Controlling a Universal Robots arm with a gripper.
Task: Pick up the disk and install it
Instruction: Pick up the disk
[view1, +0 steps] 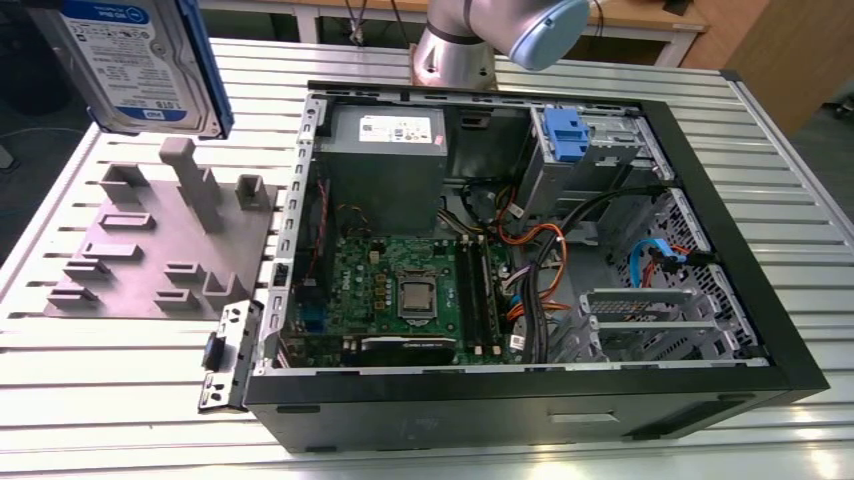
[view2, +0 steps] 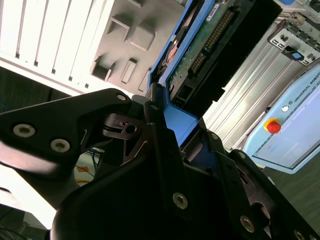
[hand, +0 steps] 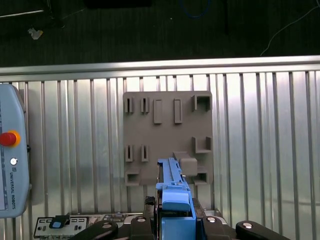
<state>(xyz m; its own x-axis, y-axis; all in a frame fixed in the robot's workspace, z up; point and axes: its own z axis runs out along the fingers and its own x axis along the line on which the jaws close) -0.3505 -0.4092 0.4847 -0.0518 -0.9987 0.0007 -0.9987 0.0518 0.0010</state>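
Observation:
The disk (view1: 140, 60), silver with a white-and-blue label and blue rails, hangs in the air at the exterior view's upper left, above the grey fixture plate (view1: 160, 240). In the second wrist view my gripper (view2: 182, 122) is shut on the disk (view2: 200, 45), its black fingers (view2: 152, 112) clamping the blue rail end. The first wrist view looks down along the disk's blue edge (hand: 175, 187) between the gripper (hand: 176, 220) onto the fixture plate (hand: 167, 135). The open computer case (view1: 694, 200) lies to the exterior view's right, with a drive cage and blue latch (view1: 567, 135) at its far corner.
The fixture plate carries upright posts (view1: 194, 180) under the disk. Inside the case are a power supply (view1: 387, 150), a motherboard (view1: 414, 290) and loose cables (view1: 534, 250). The arm's base (view1: 461, 45) stands behind the case. A teach pendant (hand: 10, 160) lies on the slatted table (view1: 134, 370).

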